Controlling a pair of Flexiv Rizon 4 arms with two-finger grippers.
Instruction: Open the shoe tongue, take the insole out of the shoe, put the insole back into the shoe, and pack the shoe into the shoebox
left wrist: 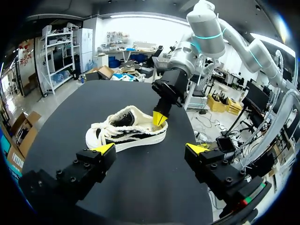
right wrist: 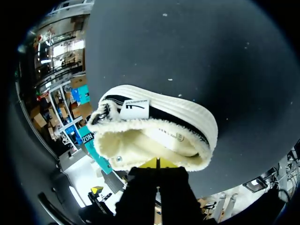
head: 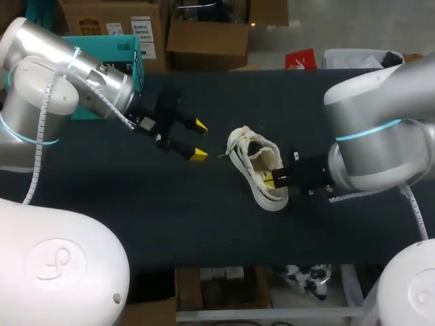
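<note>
A single low-top shoe (head: 255, 159) (left wrist: 126, 133) (right wrist: 159, 136) rests on the dark tabletop (head: 204, 224), a little right of centre. In the head view its long axis runs diagonally. The laced front end points toward the far left and the heel end toward the near right.

The shoe has a thick, ribbed white rubber sole, black side panels, white laces bunched at the front, and a cream fleecy lining that curls over the rim of its opening. A small white label shows near the top of the opening.

The right end effector (head: 270, 181) (left wrist: 159, 118) (right wrist: 157, 163) is at the heel-side rim. Its yellow tips are drawn together and touch the fleecy collar. Whether any lining is pinched between them cannot be seen.

The left end effector (head: 199, 140) (left wrist: 150, 149) hovers to the left of the shoe, apart from it. Its fingers are spread wide and hold nothing.

The shoe sits well inside every tabletop edge, with dark surface on all sides. A teal box (head: 126, 51) stands at the far left edge, partly hidden by the left arm.
</note>
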